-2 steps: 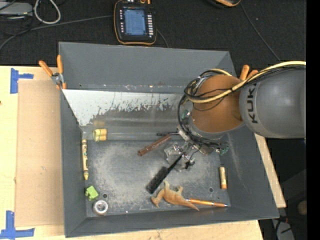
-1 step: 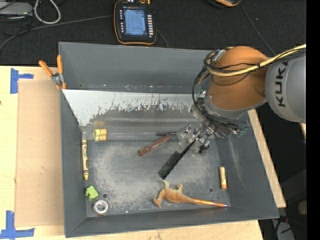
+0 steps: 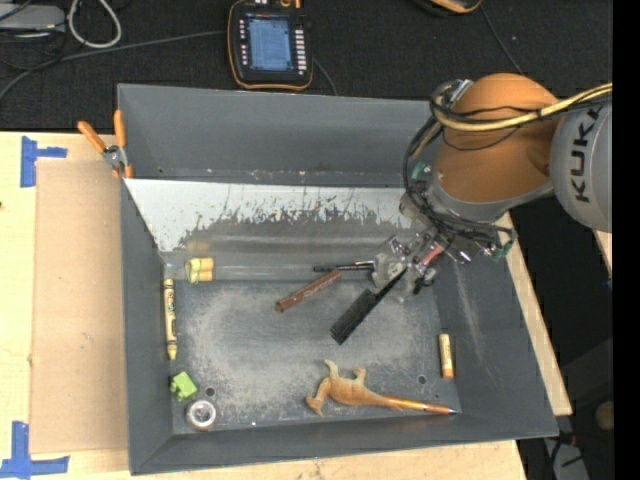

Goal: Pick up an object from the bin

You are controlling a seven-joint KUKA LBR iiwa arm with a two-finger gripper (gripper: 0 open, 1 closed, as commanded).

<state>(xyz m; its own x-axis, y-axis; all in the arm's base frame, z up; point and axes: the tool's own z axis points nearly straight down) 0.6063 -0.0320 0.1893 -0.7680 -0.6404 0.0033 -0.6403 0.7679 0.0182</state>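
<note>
- You are looking down at the gripper (image 3: 403, 271), which is hanging low over the right half of the grey bin (image 3: 300, 158), close to the foot of its back wall.
- You are reading the letters "KUK" running down the grey arm shell (image 3: 590, 163) at the right edge; the rest of the word is cut off. In front of it, the orange cover (image 3: 495, 138) and dark cables are sitting over the wrist.
- You cannot tell whether the jaws are standing wide or narrow; the wrist hardware is hiding them.
- The nearest thing is a flat black bar (image 3: 355, 318), lying on a slant right of centre, with its upper end reaching up to the gripper. Whether they are touching is unclear.
- A thin black pen (image 3: 340, 267) is lying just left of the gripper, and a brown stick (image 3: 308, 291) is lying on a slant just below it.
- Along the front wall, a tan toy dinosaur (image 3: 345, 390) is lying beside an orange pencil (image 3: 415, 405); a small yellow piece (image 3: 446, 356) is sitting by the right wall.
- On the left, well apart from the gripper, you are seeing a yellow cylinder (image 3: 201, 268), a crayon (image 3: 170, 320) along the wall with a label too small to read, a green block (image 3: 183, 384) and a metal ring (image 3: 202, 414).
</note>
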